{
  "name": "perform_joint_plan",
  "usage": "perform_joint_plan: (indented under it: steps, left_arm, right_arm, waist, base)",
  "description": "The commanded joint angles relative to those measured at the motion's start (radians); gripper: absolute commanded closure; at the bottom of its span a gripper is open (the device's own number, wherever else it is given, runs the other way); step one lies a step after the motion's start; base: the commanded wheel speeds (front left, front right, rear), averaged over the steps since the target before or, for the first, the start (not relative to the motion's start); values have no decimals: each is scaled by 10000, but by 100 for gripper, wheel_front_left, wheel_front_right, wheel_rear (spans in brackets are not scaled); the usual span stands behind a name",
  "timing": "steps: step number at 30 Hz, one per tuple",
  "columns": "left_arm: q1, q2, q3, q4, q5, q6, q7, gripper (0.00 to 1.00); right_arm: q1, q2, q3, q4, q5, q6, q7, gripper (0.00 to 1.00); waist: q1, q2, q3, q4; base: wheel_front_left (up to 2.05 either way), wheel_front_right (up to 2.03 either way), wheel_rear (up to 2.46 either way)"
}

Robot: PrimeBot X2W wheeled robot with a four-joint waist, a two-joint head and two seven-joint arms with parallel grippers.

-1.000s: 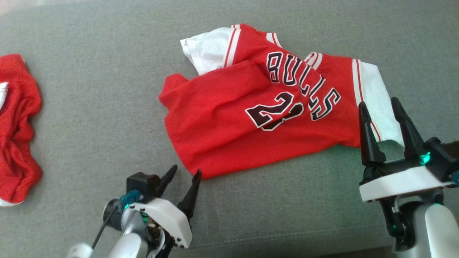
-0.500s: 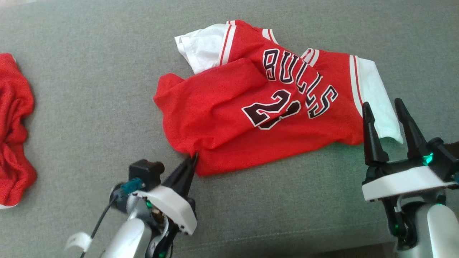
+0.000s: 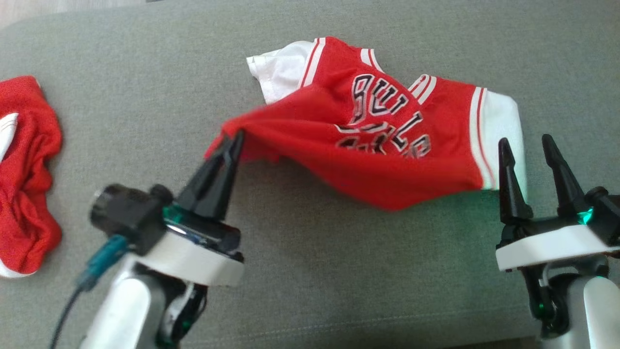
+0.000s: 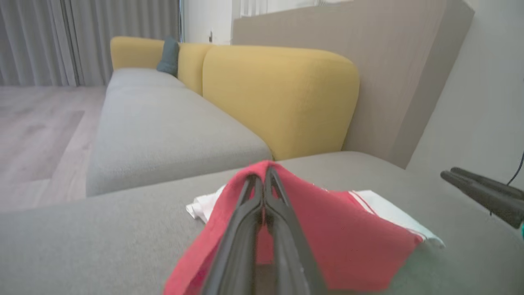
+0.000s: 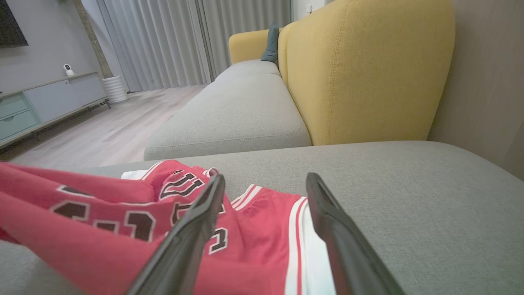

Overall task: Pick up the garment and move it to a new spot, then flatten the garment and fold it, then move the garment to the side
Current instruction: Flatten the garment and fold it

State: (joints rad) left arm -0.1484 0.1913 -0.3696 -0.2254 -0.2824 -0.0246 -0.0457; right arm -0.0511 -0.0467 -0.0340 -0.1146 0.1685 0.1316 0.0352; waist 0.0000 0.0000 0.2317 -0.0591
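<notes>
Jersey (image 3: 387,145) corner between closed left pincer (image 3: 236,140) tips.

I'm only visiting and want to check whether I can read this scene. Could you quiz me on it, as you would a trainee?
1. True or false: the right gripper is shut on the jersey.
2. Which part of the jersey does the left gripper pinch? A) a red edge B) the white sleeve C) the neckline
3. What lies at the far left of the grey sofa seat?

Key: 1. False: its fingers stand apart and grip nothing. 2. A, and that edge is lifted off the seat. 3. A second, crumpled red garment.
</notes>
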Motion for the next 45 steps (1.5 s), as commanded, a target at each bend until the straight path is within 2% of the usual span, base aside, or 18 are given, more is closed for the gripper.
perform_joint_plan:
  steps: [1, 6, 11, 16, 22, 27, 28, 29, 30, 33, 35, 39, 45]
  left_arm:
    - [-422, 240, 550, -736, 101, 135, 67, 100]
    - [-925, 388, 952, -1568, 182, 366, 309, 100]
    - [-1759, 455, 1421, -1082, -63, 434, 537, 100]
    - [-2999, 648, 1824, 538, -438, 212, 765, 100]
    - [-4561, 879, 2106, 3392, -917, -235, 978, 100]
    - [-5655, 858, 2099, 5531, -1235, -560, 826, 100]
    - [-5813, 809, 2124, 5899, -1325, -594, 752, 37]
    - [-5813, 809, 2124, 5899, -1325, -594, 752, 37]
    - [-5940, 789, 2134, 6207, -1374, -629, 636, 0]
    - [-6052, 760, 2127, 6748, -1324, -664, 9, 0]
    - [-5906, 802, 2151, 6871, -1138, -512, -554, 0]
    - [-5196, 790, 2196, 6533, -692, 45, -1645, 0]
    - [-3494, 619, 2462, 4902, -196, 879, -2123, 0]
  right_arm:
    - [-192, -37, 214, -280, 78, -9, -55, 0]
    - [-193, -37, 196, -224, 194, -9, -87, 0]
    - [-301, -36, 258, -202, 303, -9, -157, 0]
    - [-524, -36, 371, -172, 371, -9, -274, 0]
    - [-786, -36, 562, 8, 504, -9, -505, 0]
    - [-950, -36, 645, 191, 553, -9, -695, 0]
    - [-970, -36, 648, 220, 555, -9, -727, 0]
    - [-970, -36, 648, 220, 555, -9, -727, 0]
    - [-985, -36, 656, 247, 555, -9, -752, 0]
    - [-1019, -36, 669, 316, 523, -9, -793, 0]
    - [-1054, -36, 706, 335, 467, -9, -801, 0]
    - [-1096, -36, 703, 286, 289, -9, -749, 0]
    - [-1117, -36, 661, 129, 4, -9, -516, 0]
  waist:
    - [0, 0, -20, -19]
    - [0, 0, 21, -160]
    - [0, 0, 267, -375]
    - [0, 0, 730, -684]
    - [0, 0, 1352, -1065]
    - [0, 0, 1656, -1239]
    - [0, 0, 1679, -1248]
    - [0, 0, 1679, -1248]
    - [0, 0, 1694, -1261]
    - [0, 0, 1682, -1229]
    - [0, 0, 1636, -1174]
    - [0, 0, 1513, -928]
    - [0, 0, 1253, -517]
  base:
    - [0, 0, 0]
    - [0, 0, 0]
    - [0, 0, 0]
    - [0, 0, 0]
    - [0, 0, 0]
    - [0, 0, 0]
    - [0, 0, 0]
    - [0, 0, 0]
    - [0, 0, 0]
    - [0, 0, 0]
    - [0, 0, 0]
    - [0, 0, 0]
    - [0, 0, 0]
